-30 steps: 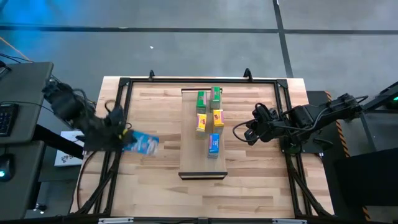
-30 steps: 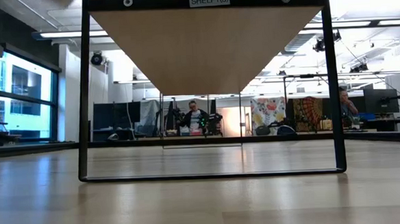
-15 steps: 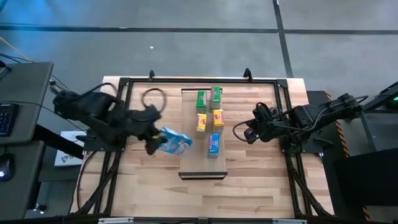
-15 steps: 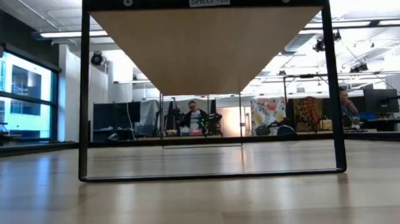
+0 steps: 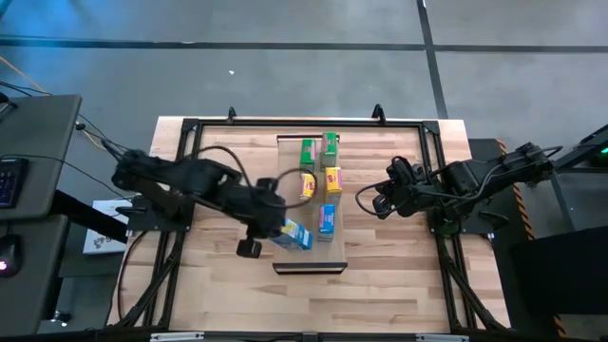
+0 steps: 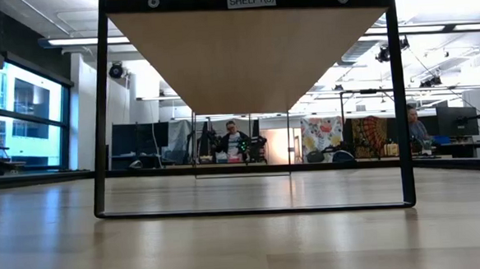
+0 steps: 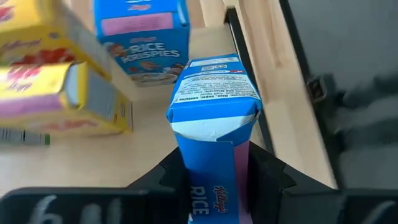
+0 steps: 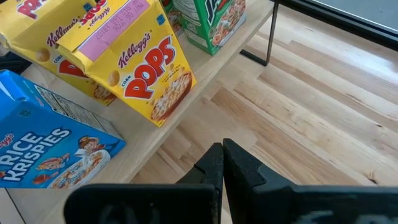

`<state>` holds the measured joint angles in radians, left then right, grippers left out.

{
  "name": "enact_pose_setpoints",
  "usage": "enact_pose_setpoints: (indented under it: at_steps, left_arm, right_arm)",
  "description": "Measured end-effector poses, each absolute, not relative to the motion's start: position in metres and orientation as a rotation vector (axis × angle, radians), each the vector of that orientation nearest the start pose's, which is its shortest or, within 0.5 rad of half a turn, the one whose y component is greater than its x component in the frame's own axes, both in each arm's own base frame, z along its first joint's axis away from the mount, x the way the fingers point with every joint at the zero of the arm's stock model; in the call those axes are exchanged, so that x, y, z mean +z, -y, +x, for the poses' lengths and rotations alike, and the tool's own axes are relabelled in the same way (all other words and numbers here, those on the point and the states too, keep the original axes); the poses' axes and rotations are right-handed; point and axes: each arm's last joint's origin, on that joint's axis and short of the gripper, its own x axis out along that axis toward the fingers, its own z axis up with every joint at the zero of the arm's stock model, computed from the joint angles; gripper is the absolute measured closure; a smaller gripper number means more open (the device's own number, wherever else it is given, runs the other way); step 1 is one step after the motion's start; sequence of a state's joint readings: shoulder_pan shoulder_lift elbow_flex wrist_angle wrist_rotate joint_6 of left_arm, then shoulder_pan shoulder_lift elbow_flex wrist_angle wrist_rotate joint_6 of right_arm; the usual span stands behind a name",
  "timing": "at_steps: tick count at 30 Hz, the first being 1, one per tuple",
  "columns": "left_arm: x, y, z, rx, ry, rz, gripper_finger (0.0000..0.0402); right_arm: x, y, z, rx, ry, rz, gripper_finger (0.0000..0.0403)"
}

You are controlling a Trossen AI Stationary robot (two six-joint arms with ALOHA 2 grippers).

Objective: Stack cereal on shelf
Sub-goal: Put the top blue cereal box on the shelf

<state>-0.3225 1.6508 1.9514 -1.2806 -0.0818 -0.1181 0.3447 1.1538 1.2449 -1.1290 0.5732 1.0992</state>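
Observation:
The shelf (image 5: pixel 290 204) is a light-wood plank in the middle of the table. On it stand two green boxes (image 5: pixel 307 152), two yellow boxes (image 5: pixel 332 179) and one blue box (image 5: pixel 326 220). My left gripper (image 5: pixel 274 226) is shut on a second blue box (image 5: pixel 296 235) over the shelf's near left part, next to the standing blue box (image 7: pixel 143 37). My right gripper (image 5: pixel 366 201) is shut and empty, just right of the shelf, its fingers (image 8: pixel 222 163) over the tabletop beside the yellow boxes (image 8: pixel 143 62). My left gripper pinches the blue box between its two fingers, on two opposite sides (image 7: pixel 186 180) near the end closest to the gripper. It comes from the table's left. The box points away from the fingers, its labelled far end (image 7: pixel 214 87) over the shelf. Whether it touches the shelf, I cannot tell.
A black metal frame (image 5: pixel 190 128) runs around the tabletop and the shelf stands on its own black metal legs above the table; the low view shows the shelf's underside (image 6: pixel 248 52). The shelf's left edge (image 7: pixel 261 81) lies close to the held box. People sit far off in the room (image 6: pixel 234 139).
My left gripper has gone from the table's left edge toward the right, over to the shelf's near left part, carrying the blue box. The box has turned about on the way and now lies slanting beside the standing blue box.

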Motion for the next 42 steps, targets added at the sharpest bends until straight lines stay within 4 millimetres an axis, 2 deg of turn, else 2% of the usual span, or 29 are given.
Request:
enact_pose_setpoints:
  at_steps: [8, 15, 20, 32, 42]
  left_arm:
    - [0.399, 0.102, 0.312, -0.267, -1.010, 0.308, 0.0294]
    - [0.399, 0.101, 0.311, -0.317, -1.002, 0.407, 0.0286]
    - [0.396, 0.100, 0.308, -0.314, -1.050, 0.460, 0.0261]
    - [0.396, 0.101, 0.312, -0.294, -1.024, 0.459, 0.0198]
    - [0.400, 0.101, 0.316, -0.259, -0.970, 0.413, 0.0179]
  right_arm:
    - [0.346, -0.053, 0.195, -0.679, -0.689, 0.565, 0.0402]
    - [0.344, -0.054, 0.197, -0.692, -0.684, 0.561, 0.0402]
    - [0.345, -0.053, 0.197, -0.698, -0.678, 0.553, 0.0402]
    - [0.345, -0.053, 0.197, -0.700, -0.677, 0.556, 0.0402]
    - [0.345, -0.053, 0.197, -0.700, -0.676, 0.557, 0.0402]
